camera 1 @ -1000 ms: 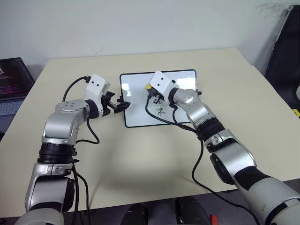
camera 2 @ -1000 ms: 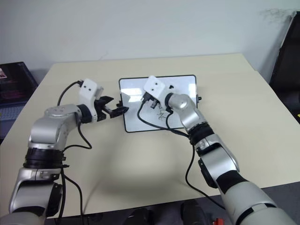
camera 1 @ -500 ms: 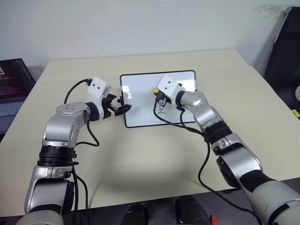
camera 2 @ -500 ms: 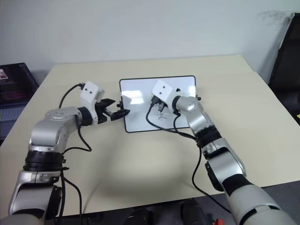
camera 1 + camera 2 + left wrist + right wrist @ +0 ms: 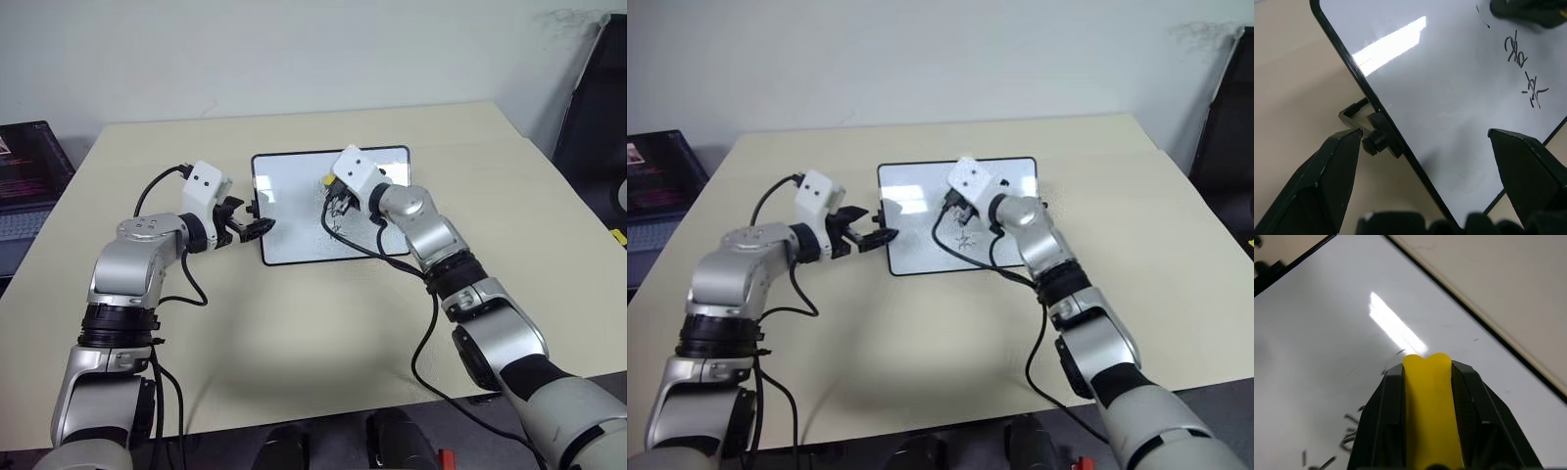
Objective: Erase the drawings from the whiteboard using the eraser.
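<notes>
Eraser: the yellow eraser (image 5: 1427,406) sits pinched between the right gripper (image 5: 333,199)'s 2 black fingers, its tip bulging slightly past them (so it reads as soft and light, foam-like; a firm squeeze on the flat sides suits it, and it looks unlikely to slip).
Right gripper: clamped on the eraser, poised over the upper middle of the whiteboard (image 5: 294,211), just above the marks.
Whiteboard: centre of the head views, flat on the beige table (image 5: 323,323); glossy, stiff, thin black frame, probably light enough to skate on the tabletop under a scrubbing stroke. Best held at its edge or the small black side knob (image 5: 1374,142).
Left gripper: the left gripper (image 5: 253,223) stands with fingers spread wide at the board's left edge, 1 finger on either side of the frame near the knob; not squeezing it, more a brace than a grip.
Drawings: the drawings (image 5: 1525,73) remain, thin black squiggles in a short column right of the board's centre, plus a faint speck above them; more strokes show in the lower left of the right wrist view.
Change: against 1 second ago, the right gripper has shifted rightward and toward the top edge of the board, covering more of the upper squiggle; left arm unchanged (board too).
</notes>
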You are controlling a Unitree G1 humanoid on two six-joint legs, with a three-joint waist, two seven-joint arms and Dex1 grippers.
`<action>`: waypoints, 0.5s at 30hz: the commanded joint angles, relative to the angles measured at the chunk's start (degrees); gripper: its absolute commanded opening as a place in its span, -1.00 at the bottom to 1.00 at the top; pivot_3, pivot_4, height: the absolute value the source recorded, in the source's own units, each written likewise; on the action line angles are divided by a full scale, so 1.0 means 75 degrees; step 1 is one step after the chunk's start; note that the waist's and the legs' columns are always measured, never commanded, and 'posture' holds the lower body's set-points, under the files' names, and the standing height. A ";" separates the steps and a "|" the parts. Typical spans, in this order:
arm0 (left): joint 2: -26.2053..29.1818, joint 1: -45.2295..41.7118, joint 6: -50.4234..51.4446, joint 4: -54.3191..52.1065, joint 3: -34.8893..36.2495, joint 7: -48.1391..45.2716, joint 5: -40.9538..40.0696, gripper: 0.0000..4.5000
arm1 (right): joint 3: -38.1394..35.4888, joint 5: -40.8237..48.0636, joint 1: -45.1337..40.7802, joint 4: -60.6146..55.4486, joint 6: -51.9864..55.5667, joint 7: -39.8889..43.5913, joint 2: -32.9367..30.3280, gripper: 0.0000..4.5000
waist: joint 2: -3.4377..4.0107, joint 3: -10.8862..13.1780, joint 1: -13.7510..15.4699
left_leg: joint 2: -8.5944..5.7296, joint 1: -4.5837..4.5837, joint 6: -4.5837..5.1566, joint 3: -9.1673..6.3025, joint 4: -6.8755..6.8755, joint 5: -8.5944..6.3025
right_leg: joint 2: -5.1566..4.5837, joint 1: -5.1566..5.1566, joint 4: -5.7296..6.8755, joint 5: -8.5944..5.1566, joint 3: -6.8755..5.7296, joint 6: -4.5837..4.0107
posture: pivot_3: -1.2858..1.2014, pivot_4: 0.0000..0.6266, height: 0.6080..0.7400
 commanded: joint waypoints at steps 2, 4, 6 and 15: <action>0.0102 -0.0071 -0.0001 -0.0302 0.0105 -0.0047 -0.0061 1.00 | -0.0040 0.0032 -0.0313 0.0084 -0.0212 -0.0400 0.0362 -0.57 | 0.0000 0.0000 -0.0016 | 0.0003 -0.0001 0.0000 0.0002 -0.0005 0.0000 | 0.0000 -0.0002 -0.0005 -0.0001 0.0001 0.0001 | 0.03 -0.52 1.00; 0.0102 -0.0065 0.0001 -0.0307 0.0106 -0.0043 -0.0060 1.00 | 0.0031 -0.0021 -0.0341 0.0284 -0.0309 -0.0513 0.0539 -0.57 | 0.0000 0.0000 -0.0010 | 0.0003 -0.0003 0.0000 0.0003 -0.0007 -0.0001 | -0.0001 -0.0004 -0.0008 -0.0001 0.0000 0.0001 | 0.03 -0.52 1.00; 0.0102 -0.0056 0.0011 -0.0326 0.0108 -0.0038 -0.0064 1.00 | 0.0134 -0.0103 -0.0325 0.0527 -0.0362 -0.0514 0.0654 -0.57 | 0.0000 0.0000 0.0003 | 0.0000 -0.0005 0.0000 0.0002 -0.0006 -0.0001 | -0.0002 -0.0004 -0.0009 -0.0001 0.0000 0.0001 | 0.03 -0.52 1.00; 0.0131 0.0040 0.0086 -0.0438 0.0176 -0.0020 -0.0092 1.00 | -0.0034 -0.0082 -0.0067 0.0833 -0.0241 -0.0541 0.0175 -0.57 | 0.0000 0.0000 0.0018 | -0.0001 0.0003 0.0004 -0.0005 0.0001 -0.0002 | 0.0000 0.0008 0.0003 0.0000 -0.0005 0.0001 | 0.03 -0.52 1.00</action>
